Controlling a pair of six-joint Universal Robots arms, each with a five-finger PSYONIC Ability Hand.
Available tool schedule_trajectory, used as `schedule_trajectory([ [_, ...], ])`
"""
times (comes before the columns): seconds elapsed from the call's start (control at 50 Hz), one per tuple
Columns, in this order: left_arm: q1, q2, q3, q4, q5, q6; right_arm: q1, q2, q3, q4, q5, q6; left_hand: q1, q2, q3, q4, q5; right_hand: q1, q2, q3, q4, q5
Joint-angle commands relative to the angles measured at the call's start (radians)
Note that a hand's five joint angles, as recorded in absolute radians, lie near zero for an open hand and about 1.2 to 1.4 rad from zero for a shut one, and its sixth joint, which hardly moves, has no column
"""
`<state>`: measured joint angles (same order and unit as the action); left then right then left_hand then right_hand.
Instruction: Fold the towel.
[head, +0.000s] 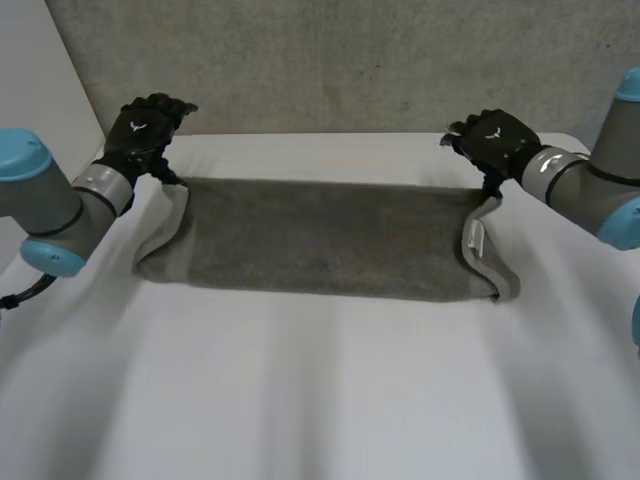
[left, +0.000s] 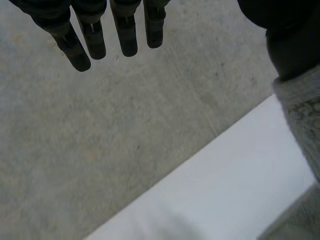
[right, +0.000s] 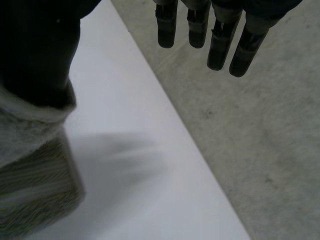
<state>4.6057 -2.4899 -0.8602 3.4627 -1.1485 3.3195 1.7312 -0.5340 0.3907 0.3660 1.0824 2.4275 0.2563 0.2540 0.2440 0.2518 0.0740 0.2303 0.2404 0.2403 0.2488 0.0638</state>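
Grey towel (head: 320, 235) spread across table (head: 300, 400), toward 12 o'clock. L hand (head: 145, 128) at its 10 o'clock corner, R hand (head: 495, 138) at 2 o'clock corner. Both w/ fingers (left: 72, 50) straight, wide, corners raised against thumbs (right: 40, 60).

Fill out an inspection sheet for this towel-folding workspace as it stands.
Surface: white table, with the towel lying toward its far side.
Job's things: grey towel laid out as a long strip, both short ends curling up; white label at its right end.
Clutter: nothing seen.
Hands: left hand at the towel's far left corner, right hand at its far right corner; each has straight fingers and its thumb against the cloth.
Cables: nothing seen on the table.
Surroundings: grey wall behind the table.
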Motion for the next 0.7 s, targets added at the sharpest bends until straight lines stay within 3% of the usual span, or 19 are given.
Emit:
schedule_trajectory([
  [0.02,0.019,-0.02,0.035,-0.093,0.018,0.014,-0.022,0.055,-0.033,-0.024,-0.128,-0.086,0.098,0.1,0.11,0.102,0.105,-0.056,-0.066,-0.066,-0.074,-0.064],
  [0.14,0.019,-0.04,0.04,-0.085,0.018,0.068,-0.025,0.077,-0.009,-0.095,-0.148,-0.278,0.145,0.147,0.157,0.15,0.153,-0.056,-0.066,-0.066,-0.074,-0.064],
  [0.24,0.019,-0.079,0.059,-0.088,0.015,0.201,-0.025,0.098,0.028,-0.153,-0.156,-0.577,0.148,0.15,0.16,0.153,0.156,-0.056,-0.066,-0.066,-0.074,-0.064],
  [0.32,0.019,-0.098,0.064,-0.09,0.009,0.235,-0.022,0.098,0.049,-0.191,-0.157,-0.646,0.125,0.127,0.137,0.129,0.132,-0.056,-0.066,-0.066,-0.074,-0.064],
  [0.46,0.018,-0.103,0.07,-0.103,0.02,0.195,-0.016,0.089,0.109,-0.208,-0.216,-0.608,0.086,0.089,0.099,0.091,0.094,-0.056,-0.066,-0.066,-0.074,-0.064],
  [0.58,0.019,-0.101,0.107,-0.114,0.024,0.075,-0.009,0.06,0.117,-0.2,-0.226,-0.489,0.122,0.124,0.134,0.126,0.129,-0.056,-0.066,-0.066,-0.074,-0.064],
  [0.62,0.019,-0.099,0.113,-0.12,0.026,0.048,-0.01,0.025,0.111,-0.199,-0.211,-0.318,0.127,0.13,0.14,0.132,0.135,-0.056,-0.066,-0.066,-0.074,-0.064],
  [0.64,0.019,-0.096,0.118,-0.126,0.029,0.022,-0.01,0.025,0.111,-0.199,-0.211,-0.317,0.127,0.13,0.14,0.132,0.135,-0.056,-0.066,-0.066,-0.074,-0.064],
  [0.7,0.019,-0.09,0.125,-0.136,0.033,-0.015,-0.012,0.011,0.093,-0.21,-0.168,-0.121,0.127,0.13,0.14,0.132,0.135,-0.056,-0.066,-0.066,-0.074,-0.064],
])
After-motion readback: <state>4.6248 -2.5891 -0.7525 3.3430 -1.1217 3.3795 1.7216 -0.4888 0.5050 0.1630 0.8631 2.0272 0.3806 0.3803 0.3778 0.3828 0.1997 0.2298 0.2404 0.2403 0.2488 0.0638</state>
